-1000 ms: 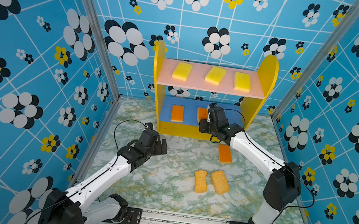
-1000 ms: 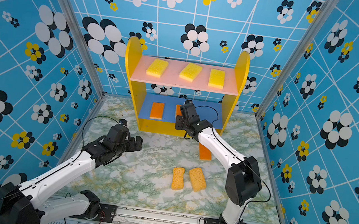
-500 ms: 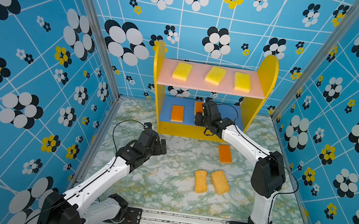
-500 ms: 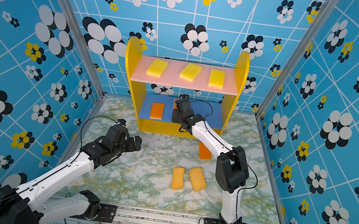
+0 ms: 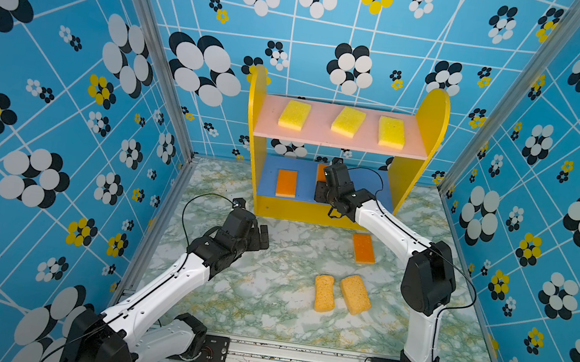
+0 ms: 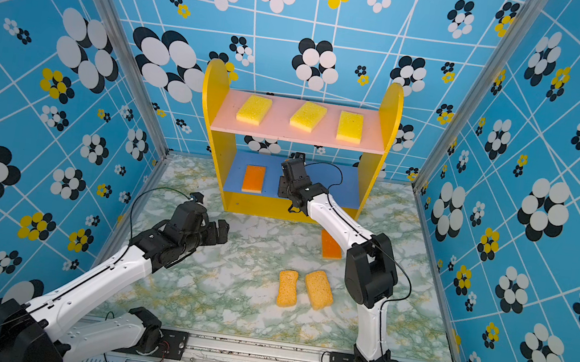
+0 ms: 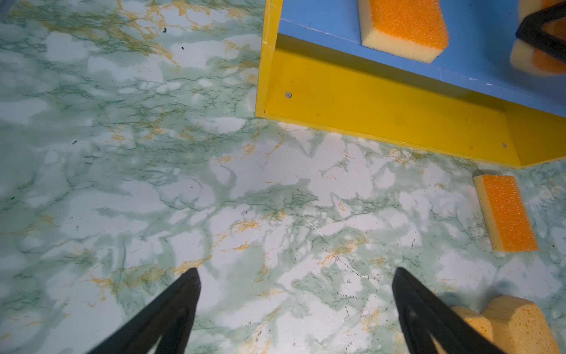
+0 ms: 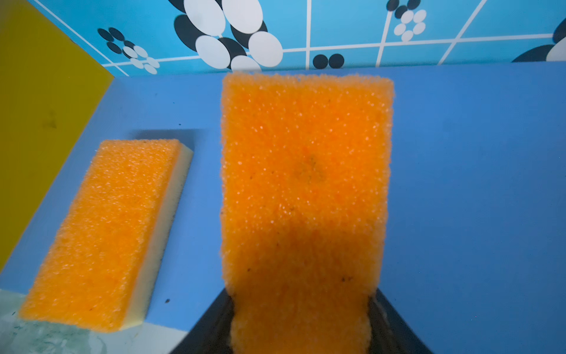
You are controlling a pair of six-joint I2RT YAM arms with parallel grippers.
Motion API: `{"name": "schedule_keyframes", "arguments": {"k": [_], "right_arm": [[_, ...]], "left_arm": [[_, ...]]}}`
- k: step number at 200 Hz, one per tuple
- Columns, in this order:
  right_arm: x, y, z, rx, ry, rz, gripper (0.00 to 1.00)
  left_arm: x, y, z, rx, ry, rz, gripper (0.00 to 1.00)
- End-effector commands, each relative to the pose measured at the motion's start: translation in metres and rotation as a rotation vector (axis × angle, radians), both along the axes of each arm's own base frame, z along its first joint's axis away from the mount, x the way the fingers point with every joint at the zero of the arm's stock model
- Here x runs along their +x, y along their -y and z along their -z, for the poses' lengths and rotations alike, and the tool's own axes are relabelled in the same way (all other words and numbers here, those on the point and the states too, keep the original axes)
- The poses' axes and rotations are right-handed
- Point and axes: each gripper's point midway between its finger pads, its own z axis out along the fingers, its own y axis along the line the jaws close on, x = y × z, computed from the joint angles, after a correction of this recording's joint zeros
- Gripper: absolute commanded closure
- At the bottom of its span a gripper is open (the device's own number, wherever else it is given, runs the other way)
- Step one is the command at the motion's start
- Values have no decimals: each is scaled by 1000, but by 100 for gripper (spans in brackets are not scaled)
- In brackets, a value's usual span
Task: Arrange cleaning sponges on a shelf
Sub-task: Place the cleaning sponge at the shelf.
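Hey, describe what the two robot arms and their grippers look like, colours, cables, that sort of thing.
Both arms have glossy white link shells with bulky black joints and black base mounts. A thin black cable loops over each wrist. The left gripper and right gripper are black, and their fingers are flat black tapered blades.

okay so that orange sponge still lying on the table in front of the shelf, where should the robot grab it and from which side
Probably best from straight above, gripper closing across the two long edges near the middle of the orange sponge. It lies flat on the marble table, orange face up, so only its thin pale sides offer grip. Both long sides look free: the shelf stands just behind one short end, and the tan sponges lie apart.
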Motion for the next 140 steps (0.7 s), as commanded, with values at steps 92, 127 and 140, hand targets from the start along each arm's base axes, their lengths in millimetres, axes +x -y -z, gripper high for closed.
{"name": "schedule_keyframes", "arguments": {"k": [92,127,140], "right_arm": [[3,11,10,-25,-33,60,14],[-1,11,-8,-12,-8,40,1],[-4,8,-17,-12,0,2,1]], "left_arm": [[0,-4,-8,2,15,-15,1],[1,-4,-8,3,16,-12,1],[1,-4,-8,2,15,-12,1]]}}
